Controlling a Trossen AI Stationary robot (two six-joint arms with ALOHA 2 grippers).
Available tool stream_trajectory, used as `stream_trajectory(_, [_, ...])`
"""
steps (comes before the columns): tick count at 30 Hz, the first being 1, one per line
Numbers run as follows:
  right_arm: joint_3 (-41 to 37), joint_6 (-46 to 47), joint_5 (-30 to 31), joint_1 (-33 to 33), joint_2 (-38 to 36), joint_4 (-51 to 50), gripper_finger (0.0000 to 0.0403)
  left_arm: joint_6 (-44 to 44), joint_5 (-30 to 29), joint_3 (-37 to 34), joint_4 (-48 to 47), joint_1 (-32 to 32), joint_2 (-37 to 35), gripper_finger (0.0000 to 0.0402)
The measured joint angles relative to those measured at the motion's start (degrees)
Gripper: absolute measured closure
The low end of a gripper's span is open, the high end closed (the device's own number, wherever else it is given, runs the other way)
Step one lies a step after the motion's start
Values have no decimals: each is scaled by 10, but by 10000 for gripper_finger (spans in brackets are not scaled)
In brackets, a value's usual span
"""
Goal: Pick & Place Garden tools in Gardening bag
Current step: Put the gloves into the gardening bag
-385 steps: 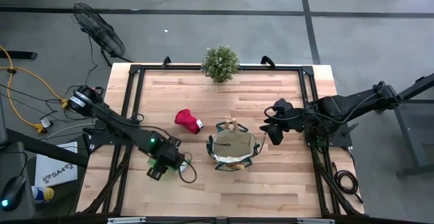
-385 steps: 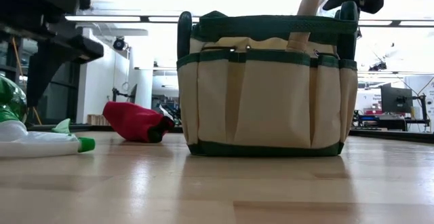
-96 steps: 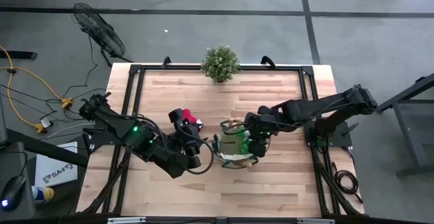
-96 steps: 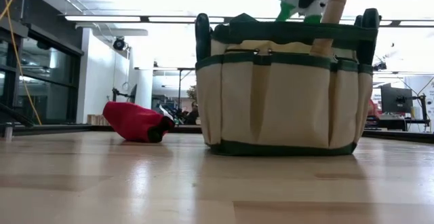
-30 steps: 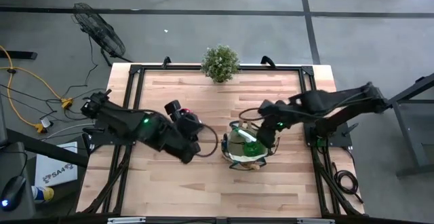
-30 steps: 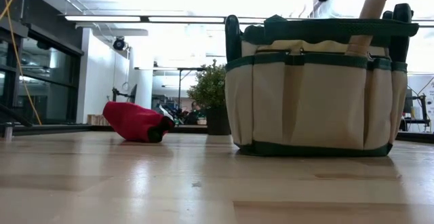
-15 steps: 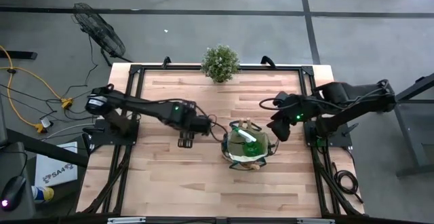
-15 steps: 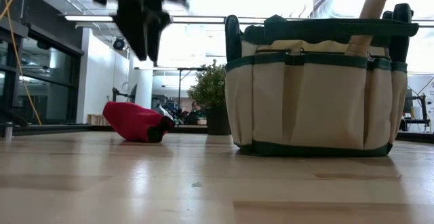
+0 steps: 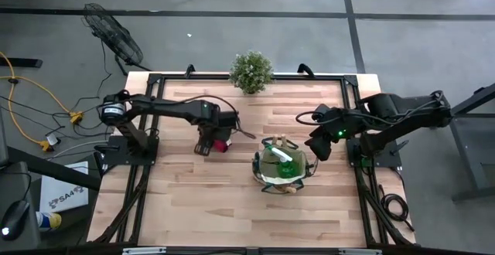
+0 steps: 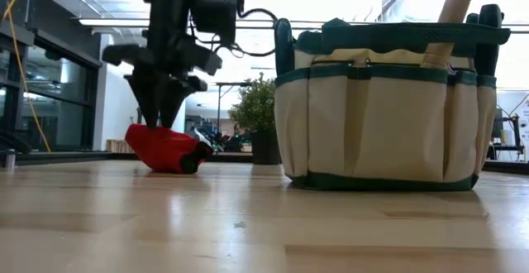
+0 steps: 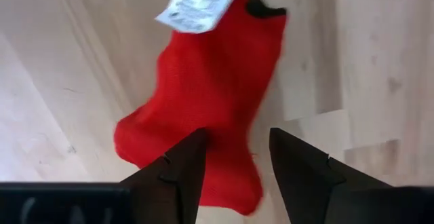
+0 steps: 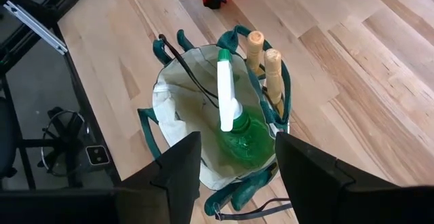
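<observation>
The left gripper [image 11: 234, 170] has swung from beside the gardening bag [image 9: 260, 166] to the red glove [image 9: 220, 144] lying on the table [image 9: 255, 216] left of the bag, its fingers spread astride the glove, narrowing. The spray bottle [image 12: 234, 125] now sits in the bag; the glove looks last. The right gripper [image 9: 317, 151] waits right of the bag, fingers apart.

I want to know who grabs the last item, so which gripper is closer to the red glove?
Left. The left gripper is right over the red glove, jaws open astride it. The right gripper hangs beyond the bag, on its far side from the glove.
</observation>
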Motion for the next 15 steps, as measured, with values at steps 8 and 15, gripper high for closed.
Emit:
stream_trajectory(8, [0, 4, 0, 0, 0, 0, 221, 60, -3, -49, 84, 23, 0, 245])
stream_trajectory(15, [0, 4, 4, 0, 0, 0, 221, 53, -6, -102, 133, 23, -1, 247])
